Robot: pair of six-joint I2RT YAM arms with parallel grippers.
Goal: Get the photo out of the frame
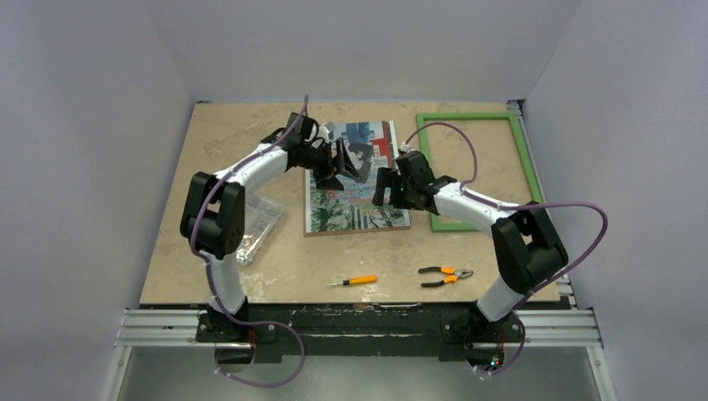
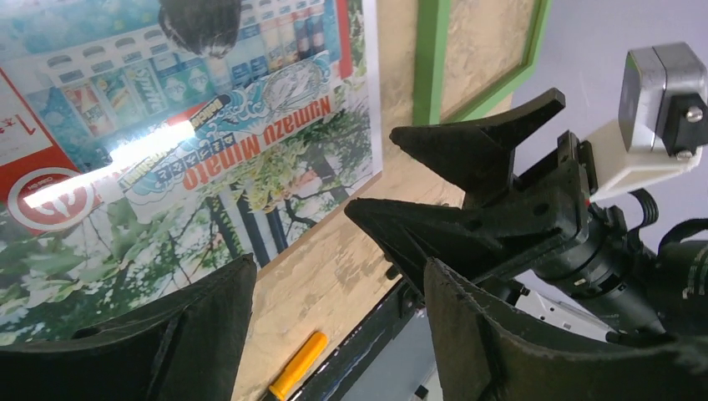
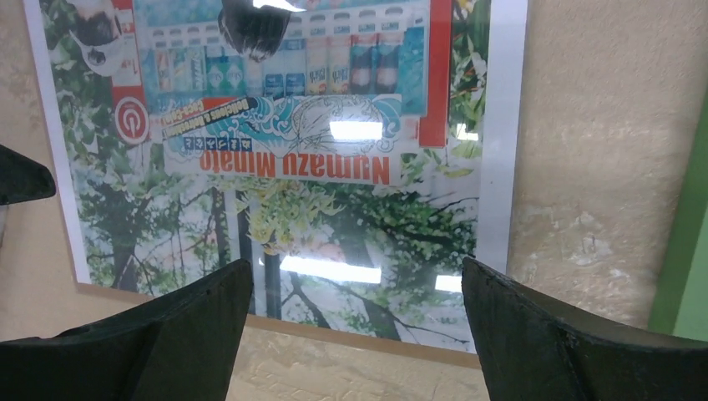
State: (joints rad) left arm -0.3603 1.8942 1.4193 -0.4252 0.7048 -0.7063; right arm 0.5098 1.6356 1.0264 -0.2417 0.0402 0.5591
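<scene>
Green-bordered frame (image 1: 467, 116) is noted lying flat at the upper right of the tabletop (image 1: 209, 159); bare table surface is seen through its opening. The photo (image 1: 359, 196) is out of it, laid printed side up at the centre of the top view, just left of the frame, with a strip of table between the two. Lamp glare is recorded on the print in both wrist views.

The left gripper (image 1: 344, 164) is held above the upper half of the photo, fingers spread with nothing between them. The right gripper (image 1: 386, 187) is positioned over the photo's right edge, its fingers parted wide and gripping nothing. Contact with the print cannot be judged for the right gripper; the left is clear of it.

A clear plastic container (image 1: 259, 221) is seen at centre left, beside the left arm. A yellow-handled screwdriver (image 1: 354, 281) and orange-handled pliers (image 1: 446, 275) lie near the lower table edge, apart from the photo.
</scene>
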